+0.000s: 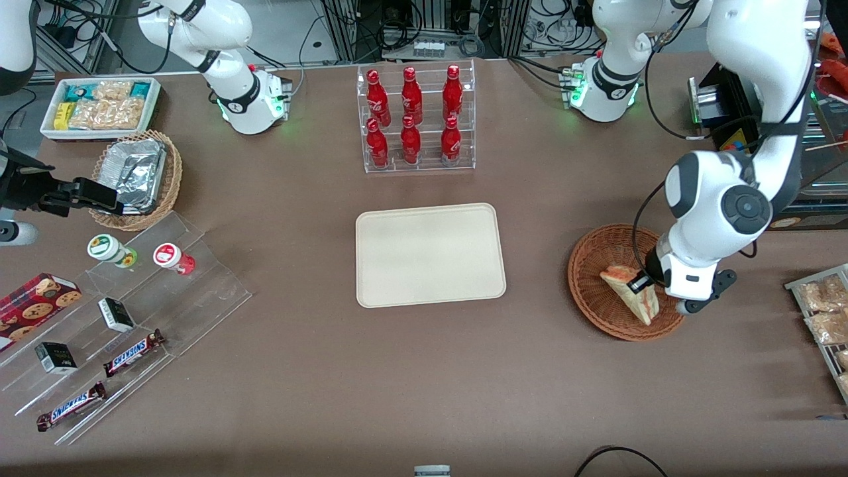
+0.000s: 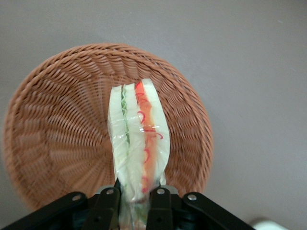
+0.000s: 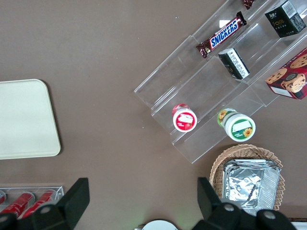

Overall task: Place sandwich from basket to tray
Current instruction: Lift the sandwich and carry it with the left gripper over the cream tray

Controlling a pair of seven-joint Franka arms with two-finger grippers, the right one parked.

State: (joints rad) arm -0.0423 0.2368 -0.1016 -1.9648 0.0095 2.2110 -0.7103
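The sandwich [image 1: 628,296] is a wrapped pale wedge with red and green filling. It sits over the reddish-brown wicker basket [image 1: 596,285], near its middle. My left gripper [image 1: 641,283] is shut on the sandwich's end. In the left wrist view the fingers [image 2: 160,206] pinch the sandwich [image 2: 139,139], and the basket [image 2: 57,134] lies under it. I cannot tell whether the sandwich still rests on the basket. The cream tray [image 1: 429,255] lies empty at the table's middle, toward the parked arm from the basket; its corner shows in the right wrist view [image 3: 24,120].
A clear rack of red bottles [image 1: 415,119] stands farther from the camera than the tray. Bagged snacks on a rack [image 1: 825,311] lie at the working arm's end. A clear stepped shelf with snacks [image 1: 119,311], a tan basket with foil container [image 1: 136,175] and a white snack box [image 1: 99,106] are at the parked arm's end.
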